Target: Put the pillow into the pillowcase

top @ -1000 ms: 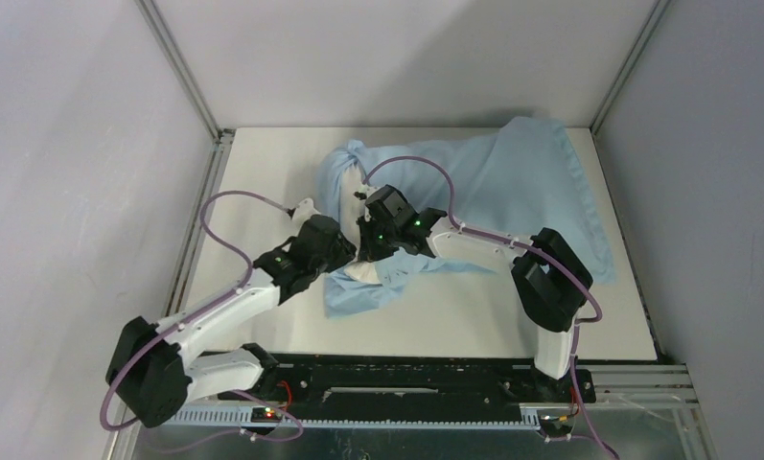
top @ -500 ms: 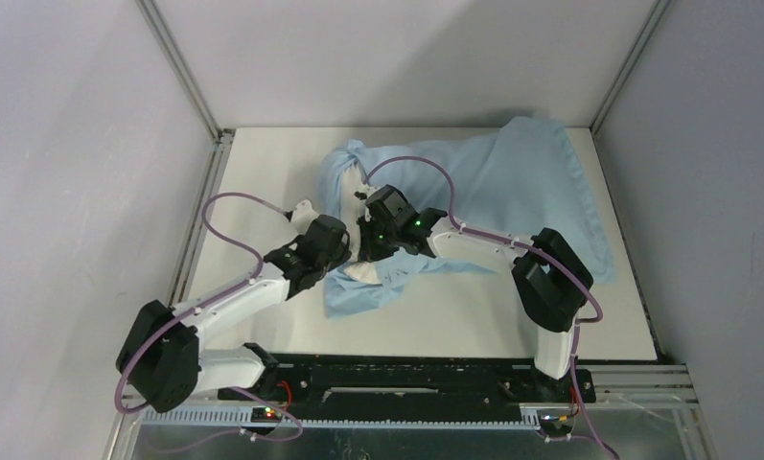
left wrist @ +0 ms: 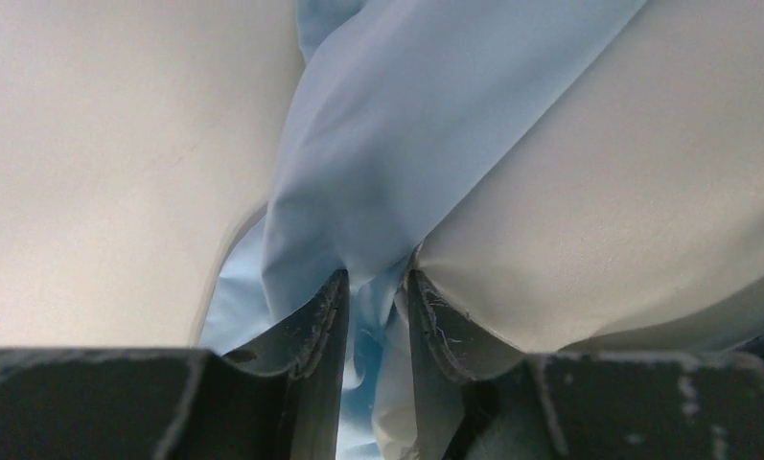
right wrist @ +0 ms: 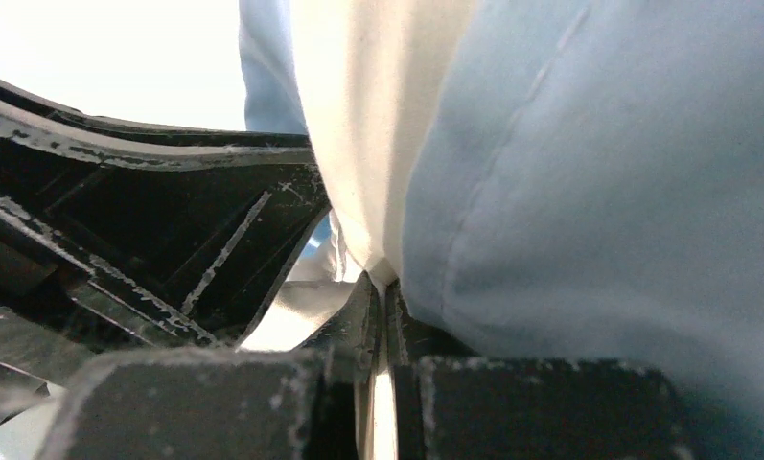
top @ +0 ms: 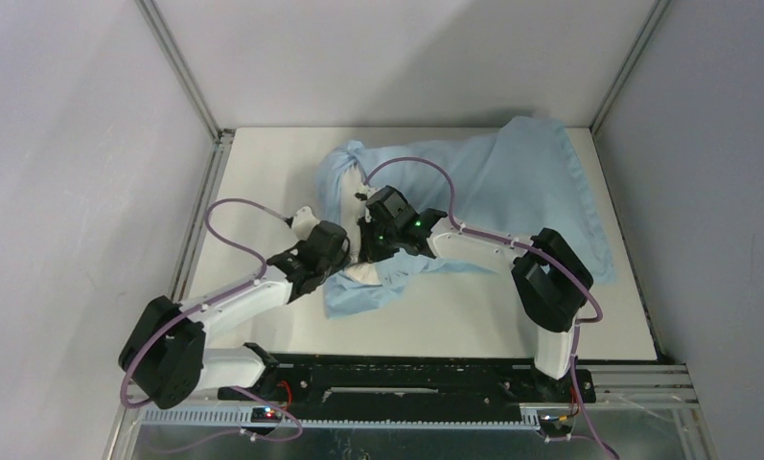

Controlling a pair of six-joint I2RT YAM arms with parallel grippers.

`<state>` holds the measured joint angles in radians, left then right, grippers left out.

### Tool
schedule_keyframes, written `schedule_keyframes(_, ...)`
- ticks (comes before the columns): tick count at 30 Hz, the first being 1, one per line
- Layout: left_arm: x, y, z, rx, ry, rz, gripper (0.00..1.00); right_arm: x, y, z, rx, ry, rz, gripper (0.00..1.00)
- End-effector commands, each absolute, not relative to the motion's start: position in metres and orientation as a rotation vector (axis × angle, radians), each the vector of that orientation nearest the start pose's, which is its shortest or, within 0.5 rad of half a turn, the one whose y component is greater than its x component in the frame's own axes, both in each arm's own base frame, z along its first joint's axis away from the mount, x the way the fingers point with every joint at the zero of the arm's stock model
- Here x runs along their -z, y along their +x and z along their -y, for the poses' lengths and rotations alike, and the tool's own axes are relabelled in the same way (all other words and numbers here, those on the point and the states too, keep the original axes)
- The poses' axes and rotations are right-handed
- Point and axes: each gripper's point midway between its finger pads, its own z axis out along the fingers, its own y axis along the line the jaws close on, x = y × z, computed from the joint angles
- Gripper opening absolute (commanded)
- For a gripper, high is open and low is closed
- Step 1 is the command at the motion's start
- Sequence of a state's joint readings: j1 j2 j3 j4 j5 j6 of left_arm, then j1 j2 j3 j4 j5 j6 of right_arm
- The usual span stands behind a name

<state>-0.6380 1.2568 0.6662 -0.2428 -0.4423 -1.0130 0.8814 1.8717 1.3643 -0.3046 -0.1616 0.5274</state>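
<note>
The left gripper (left wrist: 373, 287) pinches a fold of the pillowcase (left wrist: 397, 125) between narrowed jaws; the right gripper (right wrist: 380, 287) is clamped on the pillow (right wrist: 378, 115) at the cloth's edge. The pale blue, rumpled pillowcase (top: 512, 182) sprawls toward the table's (top: 263, 172) far right corner, white pillow (top: 358, 272) peeking out near mid-table. Since earlier, the left arm has drawn back slightly.

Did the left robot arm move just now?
Yes. In the top view the left arm's elbow slid right, toward the black base rail, while the left gripper stayed at the pillowcase.
</note>
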Motion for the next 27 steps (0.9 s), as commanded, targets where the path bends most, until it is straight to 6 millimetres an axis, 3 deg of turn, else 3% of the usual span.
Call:
schedule_keyframes(1,-0.065,0.276,0.137,0.217,-0.651,-2.24,0.32,-0.115,0.271,-0.403,-0.84,-0.507,-2.454,0.0)
schedule_keyframes(8,-0.059,0.285,0.154,0.266,-0.615,-2.266,0.36,-0.121,0.271,-0.403,-0.852,-0.505,-2.44,0.0)
schedule_keyframes(12,-0.062,0.287,0.146,0.201,-0.628,-2.264,0.26,-0.124,0.272,-0.4,-0.833,-0.5,-2.439,0.0)
schedule_keyframes(20,-0.075,0.268,0.141,0.331,-0.633,-2.209,0.35,-0.121,0.274,-0.4,-0.854,-0.494,-2.448,0.0)
schedule_keyframes(27,-0.075,0.263,0.145,0.381,-0.611,-2.21,0.34,-0.125,0.274,-0.403,-0.876,-0.488,-2.439,0.0)
